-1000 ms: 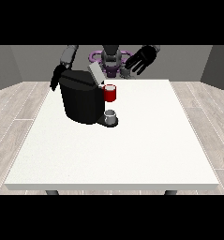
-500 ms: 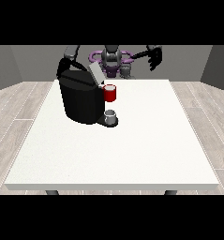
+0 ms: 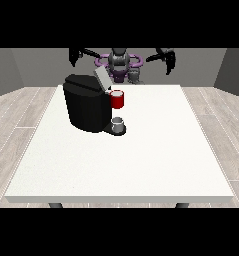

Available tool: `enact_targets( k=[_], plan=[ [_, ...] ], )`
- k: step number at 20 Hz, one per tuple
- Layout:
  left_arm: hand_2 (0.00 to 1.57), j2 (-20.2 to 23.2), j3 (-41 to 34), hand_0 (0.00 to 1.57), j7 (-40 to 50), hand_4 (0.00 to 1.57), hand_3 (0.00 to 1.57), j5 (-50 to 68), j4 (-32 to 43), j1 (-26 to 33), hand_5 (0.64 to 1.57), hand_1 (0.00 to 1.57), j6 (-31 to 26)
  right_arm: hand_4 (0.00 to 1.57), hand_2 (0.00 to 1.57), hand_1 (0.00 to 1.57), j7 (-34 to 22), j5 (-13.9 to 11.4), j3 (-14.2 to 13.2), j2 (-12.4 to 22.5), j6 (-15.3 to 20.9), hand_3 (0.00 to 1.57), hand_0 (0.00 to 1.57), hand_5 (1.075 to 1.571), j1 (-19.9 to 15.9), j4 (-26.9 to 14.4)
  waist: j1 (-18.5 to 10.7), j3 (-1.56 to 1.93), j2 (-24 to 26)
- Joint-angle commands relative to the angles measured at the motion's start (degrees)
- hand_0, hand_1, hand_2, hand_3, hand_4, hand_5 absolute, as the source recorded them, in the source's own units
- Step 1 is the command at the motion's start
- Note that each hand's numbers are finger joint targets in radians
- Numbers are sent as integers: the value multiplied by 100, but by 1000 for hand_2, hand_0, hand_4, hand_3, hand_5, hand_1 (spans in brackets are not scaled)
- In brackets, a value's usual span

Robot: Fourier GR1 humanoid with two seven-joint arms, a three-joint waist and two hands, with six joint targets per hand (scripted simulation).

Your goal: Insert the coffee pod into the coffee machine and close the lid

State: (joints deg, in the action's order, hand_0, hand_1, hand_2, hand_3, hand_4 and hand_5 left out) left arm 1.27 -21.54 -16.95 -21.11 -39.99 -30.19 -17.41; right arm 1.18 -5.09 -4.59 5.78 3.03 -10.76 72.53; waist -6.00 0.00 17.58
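My robot hand at the view's left (image 3: 74,56) and my robot hand at the view's right (image 3: 167,56) hung raised, fingers unreadable, above and behind the black coffee machine (image 3: 86,104), its lid (image 3: 101,78) up, on the white surface (image 3: 141,160).

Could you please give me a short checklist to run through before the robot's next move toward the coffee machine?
1. Lid of the coffee machine raised: ok, it stands tilted up.
2. Coffee pod located: cannot tell; a grey thing sits at the machine's base.
3. Hand at the view's left holding nothing: ok, raised above the machine.
4. Hand at the view's right away from the machine: ok, raised off to the side.
5. Red thing at the machine identified: ok, at the machine's front.
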Motion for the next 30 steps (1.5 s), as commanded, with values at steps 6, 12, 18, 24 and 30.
enact_targets(
  k=[6,12,18,24,30],
  plan=[
    [0,-122,588,0,418,396,0,504,-1058,686,1571,0,-117,0,0,0,-632,93,-88,323,-267,0,0,1571,-706,284,-281,1,-195],
    [0,126,641,0,274,356,0,712,-1740,639,1571,0,-264,0,0,0,-566,372,-369,301,-208,0,0,1571,-1404,-65,-429,1,-1021],
    [0,-59,1028,0,711,282,0,1067,-2510,1160,1571,0,-44,97,0,0,-657,933,-741,382,-509,0,0,1571,-1489,-571,-470,2,-1060],
    [0,-124,1520,0,953,374,0,1237,-3283,1415,1571,0,197,0,0,0,-793,700,-631,416,-192,0,0,1571,-2140,-1023,-576,1,-1417],
    [0,280,1101,0,1088,362,0,1579,-3698,1429,1571,0,51,0,0,0,-629,840,-504,462,-611,0,0,1571,-2345,-1149,-330,1,-1718]
  ],
)
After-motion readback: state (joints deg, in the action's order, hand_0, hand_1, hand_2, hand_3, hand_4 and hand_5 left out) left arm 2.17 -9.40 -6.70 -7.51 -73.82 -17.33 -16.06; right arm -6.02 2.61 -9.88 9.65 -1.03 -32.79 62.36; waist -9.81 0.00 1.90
